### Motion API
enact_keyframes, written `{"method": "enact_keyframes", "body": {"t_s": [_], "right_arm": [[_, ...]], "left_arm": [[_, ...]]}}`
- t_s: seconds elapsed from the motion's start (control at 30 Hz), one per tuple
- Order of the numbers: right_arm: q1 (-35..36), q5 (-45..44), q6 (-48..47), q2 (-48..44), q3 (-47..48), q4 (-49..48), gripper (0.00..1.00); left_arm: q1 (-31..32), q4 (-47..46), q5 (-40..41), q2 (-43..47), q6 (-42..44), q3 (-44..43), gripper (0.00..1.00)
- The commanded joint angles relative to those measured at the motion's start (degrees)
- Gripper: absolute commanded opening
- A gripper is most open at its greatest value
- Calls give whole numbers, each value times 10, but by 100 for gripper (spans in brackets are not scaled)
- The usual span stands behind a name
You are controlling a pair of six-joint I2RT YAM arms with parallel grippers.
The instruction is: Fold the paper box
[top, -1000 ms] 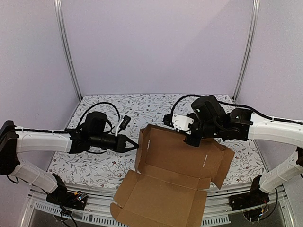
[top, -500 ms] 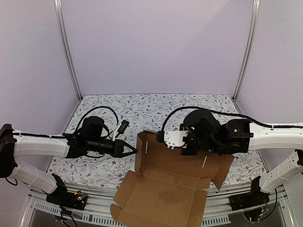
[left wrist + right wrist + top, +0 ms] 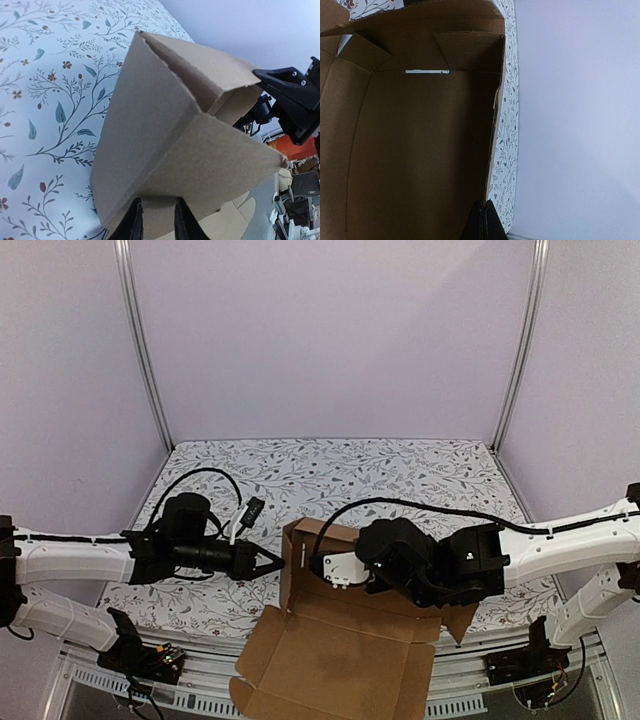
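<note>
The paper box (image 3: 340, 650) is a brown cardboard sheet, partly folded, lying at the table's near edge with its front panel flat and hanging over that edge. Its left side wall (image 3: 291, 560) stands up. My left gripper (image 3: 276, 562) points at that wall from outside; in the left wrist view its tips (image 3: 157, 220) sit slightly open against the folded cardboard (image 3: 165, 125). My right arm's wrist (image 3: 400, 562) leans low over the box's back part, hiding its fingers from above. Seen from the right wrist, the right gripper (image 3: 482, 220) is shut on the edge of a cardboard panel.
The floral table (image 3: 300, 470) runs back to lilac walls with metal posts (image 3: 140, 340) at the corners. A black cable (image 3: 215, 475) loops over the left arm. Both arm bases stand at the near edge.
My right arm swung left and down over the box, and the back panel folded lower. My left gripper drew slightly left and its jaws parted a little.
</note>
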State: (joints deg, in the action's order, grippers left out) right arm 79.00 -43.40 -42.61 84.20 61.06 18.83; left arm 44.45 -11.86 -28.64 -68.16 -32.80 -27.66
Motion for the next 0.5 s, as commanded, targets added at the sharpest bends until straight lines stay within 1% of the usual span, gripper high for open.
{"method": "enact_keyframes", "body": {"t_s": [0.0,0.13,0.23,0.33,0.47], "right_arm": [[23,-47,-19,25,-6,-5,0],[35,-67,-12,38,3,-2,0],[44,-73,-5,42,11,7,0],[53,-79,-2,43,16,10,0],[65,-97,-3,49,22,14,0]], "left_arm": [[20,13,46,22,10,15,27],[29,17,78,44,11,29,42],[35,16,98,59,15,36,51],[40,16,106,67,21,38,56],[50,26,124,67,34,36,59]]}}
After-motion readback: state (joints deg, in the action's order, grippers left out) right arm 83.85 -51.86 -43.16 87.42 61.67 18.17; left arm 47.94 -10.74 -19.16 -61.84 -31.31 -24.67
